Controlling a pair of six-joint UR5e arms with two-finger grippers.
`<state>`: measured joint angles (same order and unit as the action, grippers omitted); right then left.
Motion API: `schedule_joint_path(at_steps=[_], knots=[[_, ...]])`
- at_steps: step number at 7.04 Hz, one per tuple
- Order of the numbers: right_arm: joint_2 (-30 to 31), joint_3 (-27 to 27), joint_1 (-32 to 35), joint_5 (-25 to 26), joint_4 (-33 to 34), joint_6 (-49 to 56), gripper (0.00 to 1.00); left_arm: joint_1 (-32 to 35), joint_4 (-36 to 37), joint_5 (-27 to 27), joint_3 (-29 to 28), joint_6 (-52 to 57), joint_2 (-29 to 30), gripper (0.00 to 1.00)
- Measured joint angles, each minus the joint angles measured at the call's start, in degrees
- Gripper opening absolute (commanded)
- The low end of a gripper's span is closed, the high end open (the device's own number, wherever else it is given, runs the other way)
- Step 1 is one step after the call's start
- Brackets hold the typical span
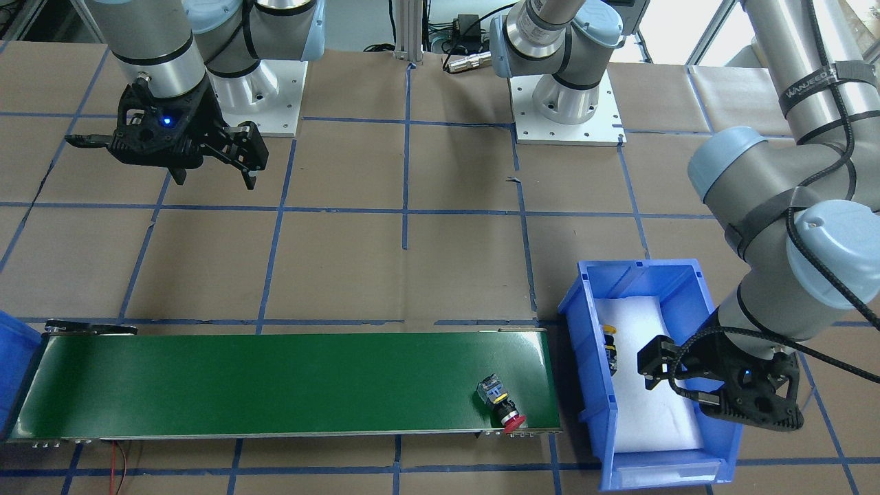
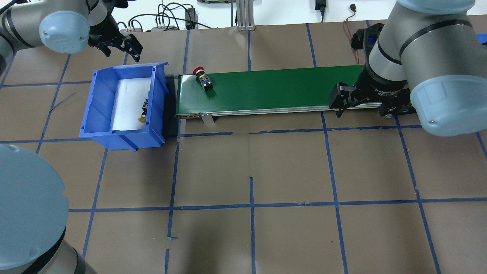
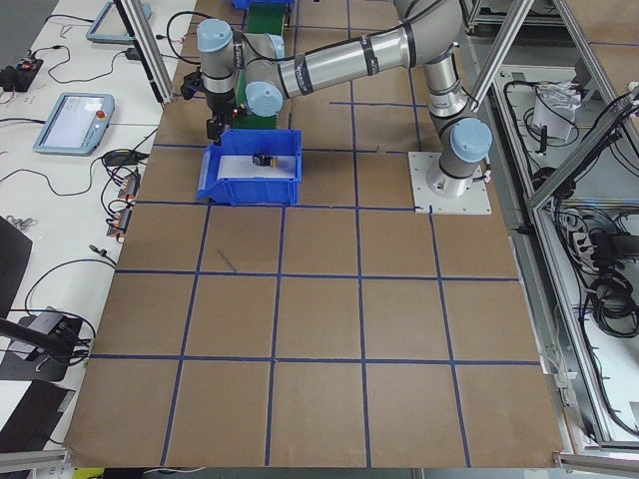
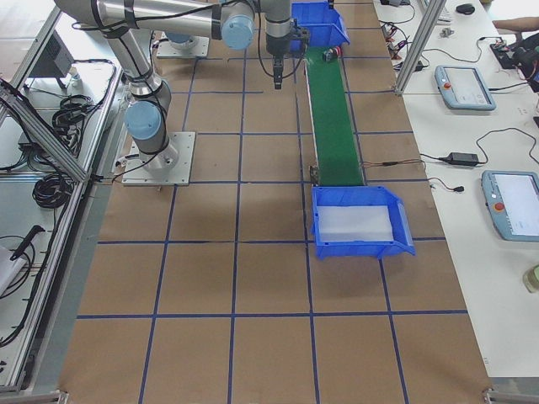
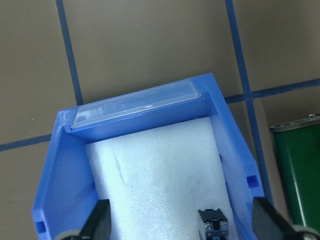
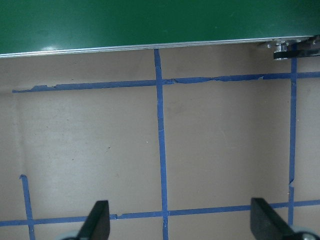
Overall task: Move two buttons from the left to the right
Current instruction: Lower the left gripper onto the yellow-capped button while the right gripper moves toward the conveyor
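Observation:
The red-capped button (image 1: 502,403) (image 2: 202,78) lies on its side on the green conveyor belt (image 1: 275,381) (image 2: 274,89), at the end beside the blue bin (image 1: 687,275) (image 2: 99,114). The yellow button (image 1: 610,350) (image 2: 144,112) rests on white foam inside that bin, against the wall nearest the belt; its black body (image 5: 213,223) shows in the left wrist view. My left gripper (image 1: 663,375) (image 2: 120,51) (image 5: 182,218) hangs open and empty over the bin's front end. Open and empty too, my right gripper (image 1: 168,165) (image 2: 361,106) (image 6: 182,220) hovers by the belt's other end.
A second blue bin (image 4: 358,220) (image 1: 10,350) with white foam stands at the belt's other end. The table is brown paper with a blue tape grid (image 2: 251,205). The arm bases (image 1: 567,103) stand on white plates at the back.

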<state>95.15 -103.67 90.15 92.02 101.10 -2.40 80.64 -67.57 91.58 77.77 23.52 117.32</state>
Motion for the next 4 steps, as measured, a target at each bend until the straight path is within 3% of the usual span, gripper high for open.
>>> schedule_joint_path(at_steps=[1,2,3,4], knots=[[0.03,-0.52,0.00,0.04,0.26,0.02,1.00,-0.17,0.69,0.00,2.34,0.46,-1.01,0.93],[0.21,-1.35,-0.03,0.11,0.41,0.05,1.00,-0.49,1.53,-0.03,4.34,0.64,-1.95,0.76],[0.54,-2.04,-0.05,0.15,0.74,0.07,1.00,-1.10,2.01,-0.39,5.44,0.71,-2.38,0.68],[0.75,-2.51,-0.06,0.19,1.26,0.05,1.00,-1.67,2.16,-1.04,5.89,0.73,-2.49,0.51]])
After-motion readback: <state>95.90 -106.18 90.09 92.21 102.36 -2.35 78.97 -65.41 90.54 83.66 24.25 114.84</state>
